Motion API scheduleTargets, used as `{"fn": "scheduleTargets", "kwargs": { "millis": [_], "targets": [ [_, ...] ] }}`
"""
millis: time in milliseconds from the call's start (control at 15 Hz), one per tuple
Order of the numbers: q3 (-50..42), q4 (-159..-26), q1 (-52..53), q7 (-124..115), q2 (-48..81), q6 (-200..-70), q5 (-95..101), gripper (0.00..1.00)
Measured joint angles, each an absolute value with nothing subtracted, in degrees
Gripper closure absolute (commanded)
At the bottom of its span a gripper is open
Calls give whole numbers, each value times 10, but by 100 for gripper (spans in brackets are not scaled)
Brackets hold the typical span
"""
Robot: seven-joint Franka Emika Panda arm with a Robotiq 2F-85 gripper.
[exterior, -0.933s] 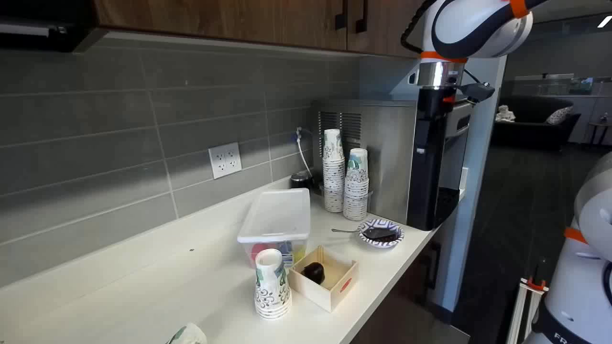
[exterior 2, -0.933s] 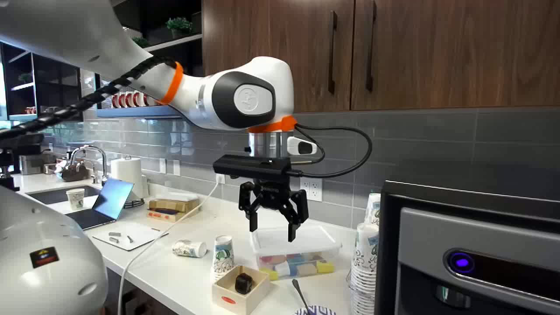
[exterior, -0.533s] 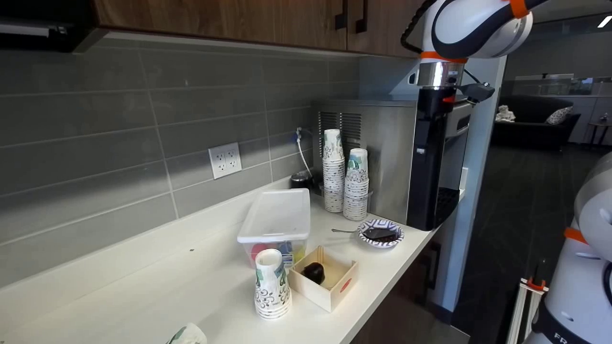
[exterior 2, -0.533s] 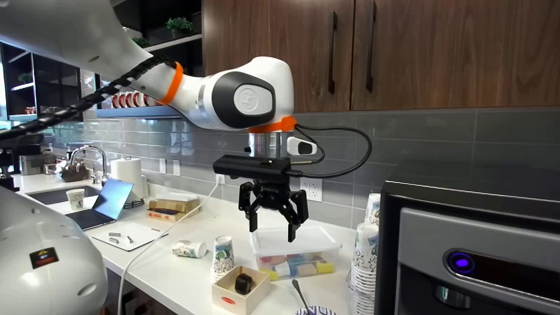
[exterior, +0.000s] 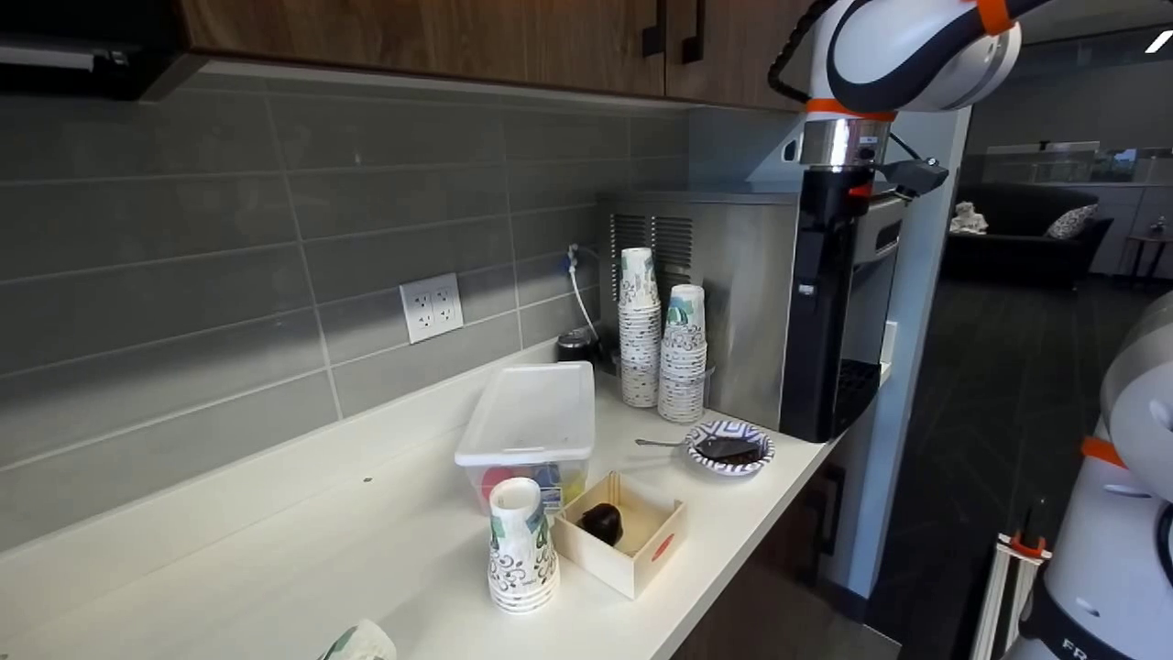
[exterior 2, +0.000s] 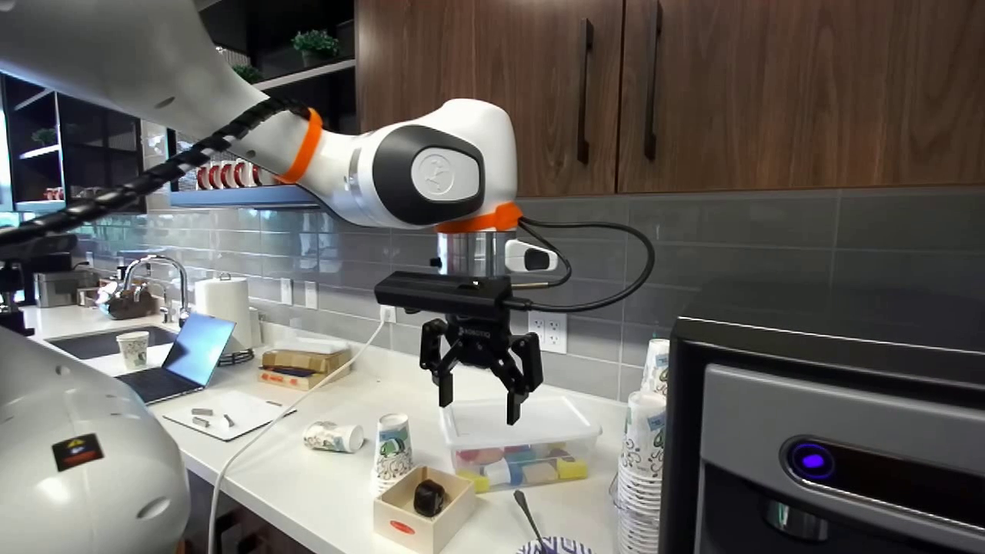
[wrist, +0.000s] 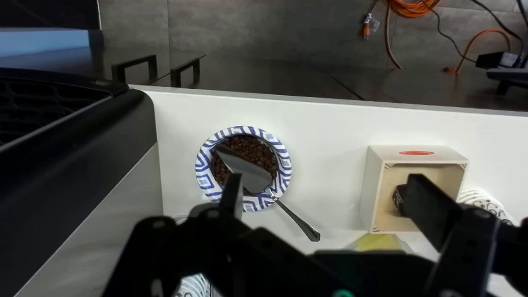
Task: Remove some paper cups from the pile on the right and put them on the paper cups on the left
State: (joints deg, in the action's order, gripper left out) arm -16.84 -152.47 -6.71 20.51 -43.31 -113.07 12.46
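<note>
Nothing visibly moved since the earlier frames. Fingers [exterior 2: 513, 406] apart, nothing between them, hanging near the dispenser [exterior 2: 839, 431]. Source: two tall paper cup stacks [exterior: 682, 357], inverted, just beside the dispenser. Target: short paper cup stack [exterior: 522, 550], well apart from it. Looks like pre-approach. I'd straddle one tall stack clear of the dispenser's side, squeeze lightly since paper likely dents, lift straight up.

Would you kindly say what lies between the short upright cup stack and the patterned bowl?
In the wrist view, the wooden box sits between the short upright cup stack and the patterned bowl.
</note>
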Motion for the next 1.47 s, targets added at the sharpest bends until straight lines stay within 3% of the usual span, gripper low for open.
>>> {"fn": "scheduleTargets", "kwargs": {
  "millis": [400, 933, 1467],
  "targets": [
    [-159, -1522, -59, 209, -413, -1160, 125, 0],
    [-110, -1470, -56, 178, -272, -1330, 152, 0],
    [-55, -1381, -123, -1, -137, -1428, 297, 0]
  ]
}}
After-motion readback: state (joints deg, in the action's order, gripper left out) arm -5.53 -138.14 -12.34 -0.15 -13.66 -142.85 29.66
